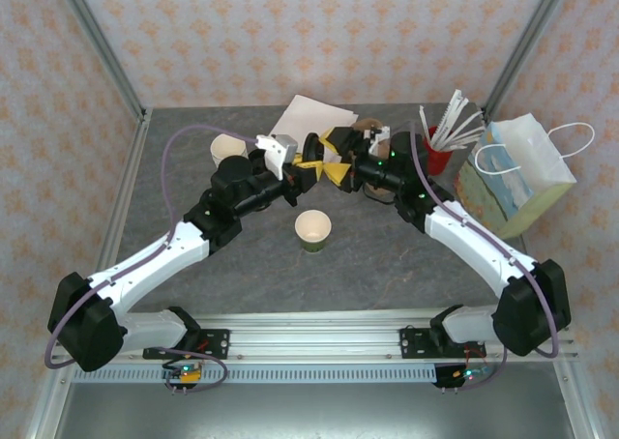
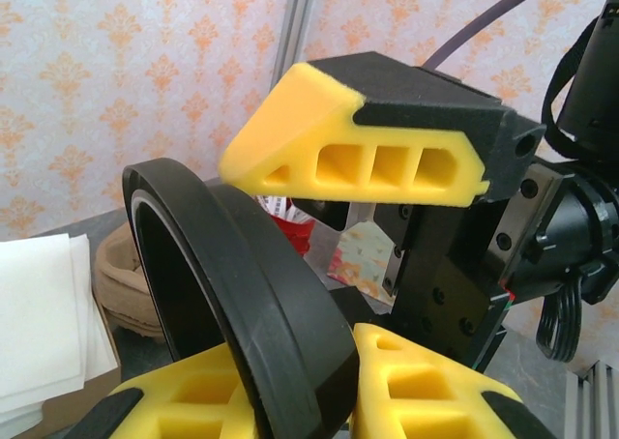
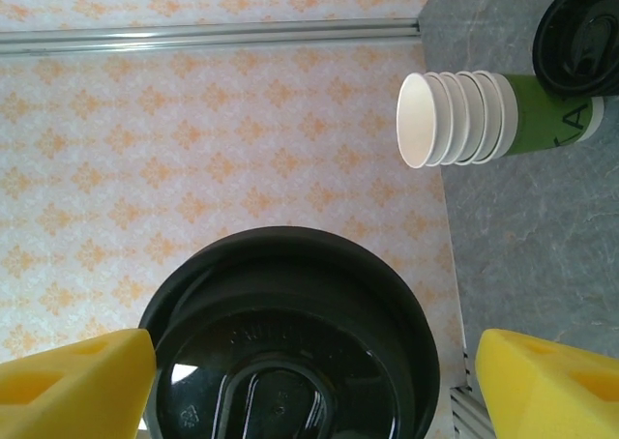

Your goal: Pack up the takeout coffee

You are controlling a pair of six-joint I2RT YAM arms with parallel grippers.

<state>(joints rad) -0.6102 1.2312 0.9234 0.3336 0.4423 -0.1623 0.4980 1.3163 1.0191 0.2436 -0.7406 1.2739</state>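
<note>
**Left tool** (image 2: 302, 405): you have it clenched on the edge of a black lid (image 2: 253, 294). The lid is held on edge above the table (image 1: 242, 275), toward the back middle.

**Right tool** (image 3: 314, 381): released. Its yellow fingers (image 3: 546, 386) stand on either side of that same lid, and a gap shows on one side in the right wrist view.

**Takeout coffee cup** (image 1: 312, 229): green sides, top open, upright on the table. It sits in front of your two tools and apart from both.

**Stack of cups** (image 1: 228, 149): cream insides, back left, near the left arm.

**Spare black lids** (image 3: 580, 33): just beside the stack.

**Paper bag** (image 1: 513, 183): upright at the right side, white handles up.

**Red cup** (image 1: 440, 157): holds white sticks and stands between the bag and the right tool.

**White napkins** (image 1: 300, 118): at the back middle, behind the tools.
</note>
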